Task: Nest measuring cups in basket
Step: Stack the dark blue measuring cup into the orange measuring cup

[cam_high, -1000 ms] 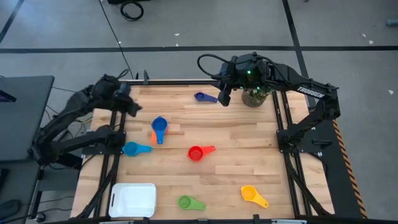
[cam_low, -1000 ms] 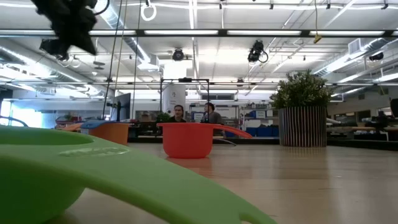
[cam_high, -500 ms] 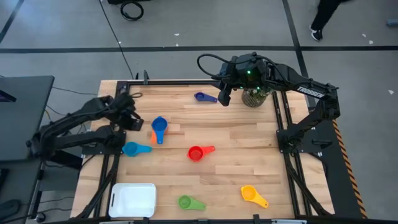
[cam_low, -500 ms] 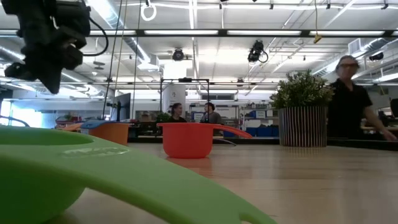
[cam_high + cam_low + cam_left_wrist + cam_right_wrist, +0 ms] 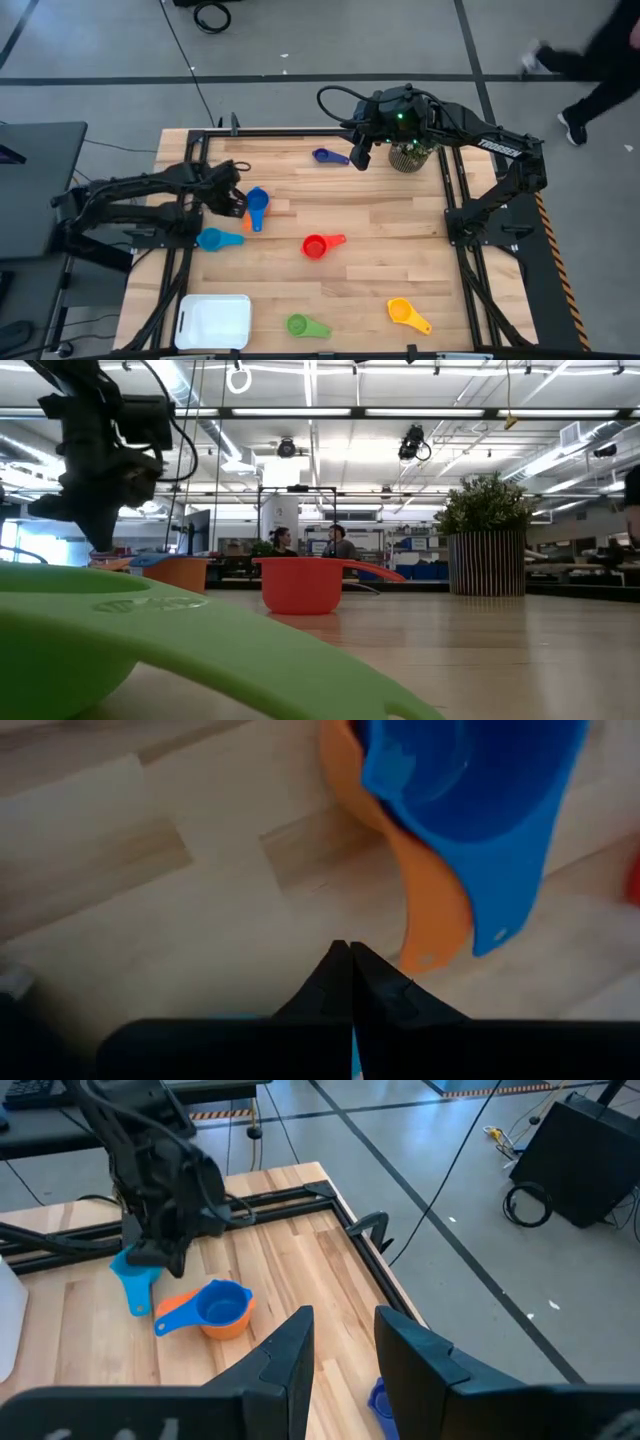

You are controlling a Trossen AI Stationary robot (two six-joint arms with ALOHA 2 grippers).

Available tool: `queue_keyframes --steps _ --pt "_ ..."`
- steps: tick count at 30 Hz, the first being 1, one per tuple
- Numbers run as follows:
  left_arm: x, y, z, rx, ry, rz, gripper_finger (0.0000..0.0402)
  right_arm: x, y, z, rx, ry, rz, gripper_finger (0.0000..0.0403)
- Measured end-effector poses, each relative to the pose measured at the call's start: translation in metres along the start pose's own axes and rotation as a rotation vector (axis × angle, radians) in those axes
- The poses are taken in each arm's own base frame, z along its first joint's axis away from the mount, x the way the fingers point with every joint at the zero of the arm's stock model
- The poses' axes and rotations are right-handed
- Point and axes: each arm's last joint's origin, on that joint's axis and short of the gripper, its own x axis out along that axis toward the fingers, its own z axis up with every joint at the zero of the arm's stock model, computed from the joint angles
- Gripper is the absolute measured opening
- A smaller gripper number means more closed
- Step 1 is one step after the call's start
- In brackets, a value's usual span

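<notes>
Blue cup (image 5: pixel 257 203) sits nested in the orange cup (image 5: pixel 247 218), handles pointing toward the table's near edge; my shut, empty left gripper (image 5: pixel 238 203) hovers just beside them.

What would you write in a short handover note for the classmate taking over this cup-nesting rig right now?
Left gripper: shut, empty, beside the blue cup already nested in the orange cup.
Right gripper: open, empty, hovering by the navy cup at the far edge.
Loose on the table: light blue cup, red cup, green cup, yellow cup.
Basket: near left corner, holds nothing.
Left: stack all seven inside the basket.
</notes>
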Motion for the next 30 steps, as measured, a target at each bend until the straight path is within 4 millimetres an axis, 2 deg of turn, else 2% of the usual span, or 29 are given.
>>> queue_keyframes --steps 7,15,26,30 --pt "0.028 -0.012 0.004 0.043 0.079 0.07 0.0 0.002 0.0 -0.002 -0.002 0.009 0.0 0.0115" --pt "0.05 -0.036 0.017 0.105 0.032 -0.07 0.0 0.002 0.0 -0.002 -0.002 0.009 0.0 0.0115" --pt "0.077 -0.046 0.032 0.161 -0.024 -0.098 0.0 0.002 0.0 -0.002 -0.002 0.01 0.0 0.0115" --pt "0.079 -0.049 0.038 0.196 -0.039 -0.084 0.0 0.002 0.0 -0.002 -0.002 0.01 0.0 0.0115"
